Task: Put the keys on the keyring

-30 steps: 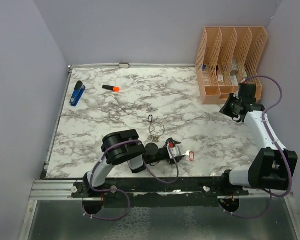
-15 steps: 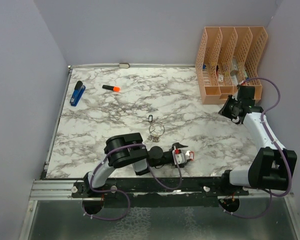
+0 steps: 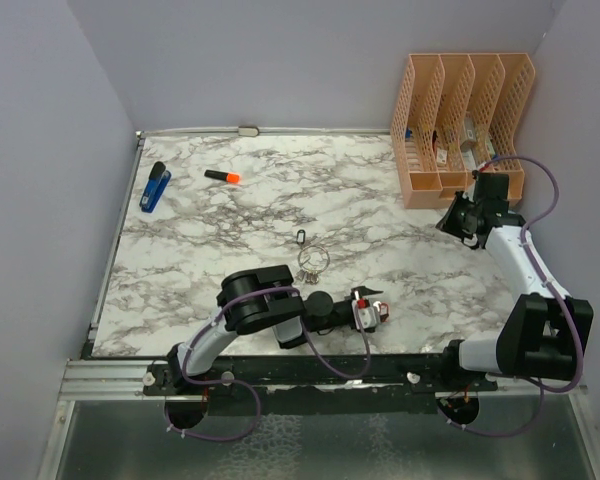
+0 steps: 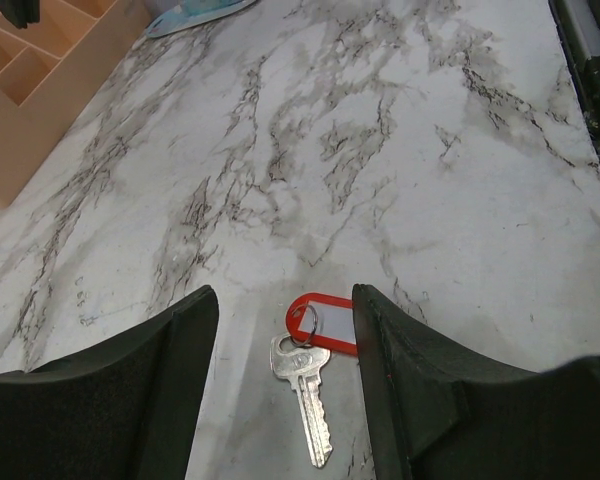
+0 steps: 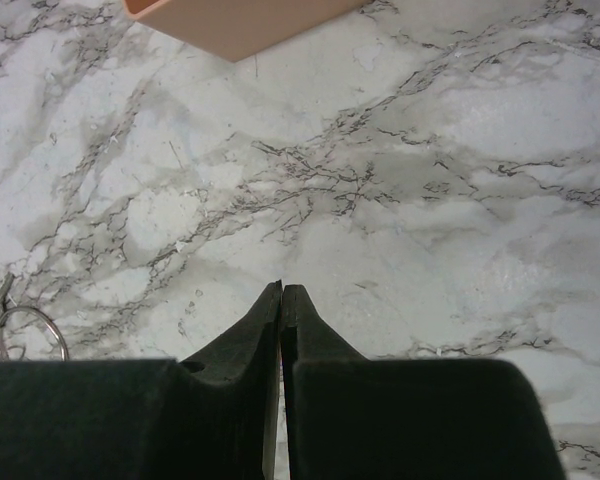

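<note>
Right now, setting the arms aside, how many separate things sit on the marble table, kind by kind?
Key with red tag: 1
Keyring with small keys: 1
Small dark item beside the ring: 1
Orange-capped marker: 1
Blue stapler-like tool: 1
Orange file rack: 1
Light-blue and white item beside the rack: 1
Total: 7

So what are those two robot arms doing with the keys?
The left gripper is open, its fingers on either side of a silver key with a red tag that lies on the table. The right gripper is shut and empty, over by the orange rack. The keyring lies mid-table, so this key is not on it yet.
</note>
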{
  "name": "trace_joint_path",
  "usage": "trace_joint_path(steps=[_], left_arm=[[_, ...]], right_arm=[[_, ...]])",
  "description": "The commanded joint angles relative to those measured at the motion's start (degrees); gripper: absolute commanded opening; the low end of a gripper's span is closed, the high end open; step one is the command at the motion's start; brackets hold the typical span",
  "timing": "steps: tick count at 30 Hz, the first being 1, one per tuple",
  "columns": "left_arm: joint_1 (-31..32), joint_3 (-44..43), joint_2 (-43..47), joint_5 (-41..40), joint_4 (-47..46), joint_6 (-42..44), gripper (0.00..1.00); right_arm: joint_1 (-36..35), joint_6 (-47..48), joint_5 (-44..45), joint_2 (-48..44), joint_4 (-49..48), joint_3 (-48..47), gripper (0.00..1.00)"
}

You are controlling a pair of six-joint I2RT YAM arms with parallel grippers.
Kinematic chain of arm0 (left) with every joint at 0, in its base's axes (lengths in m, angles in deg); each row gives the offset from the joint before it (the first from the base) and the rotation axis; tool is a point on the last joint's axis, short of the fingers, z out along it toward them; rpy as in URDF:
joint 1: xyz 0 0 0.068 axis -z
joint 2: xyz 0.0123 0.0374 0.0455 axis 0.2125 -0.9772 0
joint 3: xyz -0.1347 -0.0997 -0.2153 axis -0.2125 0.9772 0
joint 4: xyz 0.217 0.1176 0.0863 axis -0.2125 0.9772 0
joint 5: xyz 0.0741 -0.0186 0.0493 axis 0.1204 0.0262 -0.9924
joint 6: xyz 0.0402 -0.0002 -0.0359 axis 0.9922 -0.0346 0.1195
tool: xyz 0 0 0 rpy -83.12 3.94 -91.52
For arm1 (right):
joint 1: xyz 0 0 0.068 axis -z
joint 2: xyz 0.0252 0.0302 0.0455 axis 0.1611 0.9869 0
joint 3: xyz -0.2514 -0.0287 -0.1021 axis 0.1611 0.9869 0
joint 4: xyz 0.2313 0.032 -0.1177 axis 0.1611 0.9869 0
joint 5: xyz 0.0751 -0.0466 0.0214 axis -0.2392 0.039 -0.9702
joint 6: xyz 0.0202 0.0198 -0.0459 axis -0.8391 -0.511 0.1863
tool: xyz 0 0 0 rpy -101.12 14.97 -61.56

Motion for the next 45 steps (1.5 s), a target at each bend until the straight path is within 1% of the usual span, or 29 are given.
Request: trace_joint_path(steps=[1, 6, 14, 19, 22, 26, 29, 32, 37, 41, 43, 45], left_arm=[[0.4, -1.5, -0.7, 1.9, -14.3, 0.1, 0.58], [0.4, -3.2, -2.8, 1.3, -14.3, 0.9, 0.57], [0.4, -4.0, -5.0, -1.5, -14.3, 1.1, 0.51], [0.4, -4.2, -5.6, -1.9, -14.3, 0.9, 0.45], [0.4, -3.8, -5.3, -1.8, -14.3, 0.5, 0.39], [0.4, -2.8, -4.8, -1.1, -14.3, 0.3, 0.21], [0.4, -2.2, -4.7, -1.1, -14.3, 0.1, 0.12], [0.4, -1.8, -4.7, -1.6, -14.3, -0.4, 0.0], [0.4, -0.4, -2.6, -3.4, -14.3, -1.7, 0.0], [-0.6, 1.5, 3.1, -5.4, -14.1, -3.4, 0.0], [-2.8, 1.6, 7.6, -5.6, -10.8, -7.1, 0.0], [-5.3, 1.0, 11.8, -6.6, -4.8, -9.3, 0.0]], right_arm=[[0.2, 1.0, -1.6, 0.7, -2.8, 0.8, 0.03], [0.2, 1.3, -1.9, 1.0, -3.1, 0.6, 0.03], [0.2, 1.7, -1.7, 1.2, -3.1, -0.1, 0.02], [0.2, 1.7, -1.8, 1.3, -3.3, 0.1, 0.01], [0.2, 1.7, -2.0, 1.4, -3.3, 0.2, 0.01], [0.3, 1.5, -2.2, 1.3, -3.2, 0.3, 0.01], [0.2, 1.5, -2.2, 1.0, -3.3, 0.4, 0.01], [0.2, 1.4, -2.2, 0.8, -3.2, 0.6, 0.01], [0.2, 1.7, -2.9, 0.5, -3.3, 0.7, 0.01], [0.2, 3.6, -5.5, -0.1, -3.9, 0.5, 0.01], [0.2, 5.3, -7.8, -0.7, -5.0, 0.5, 0.01], [0.2, 6.8, -10.3, -1.2, -5.7, 0.1, 0.01]])
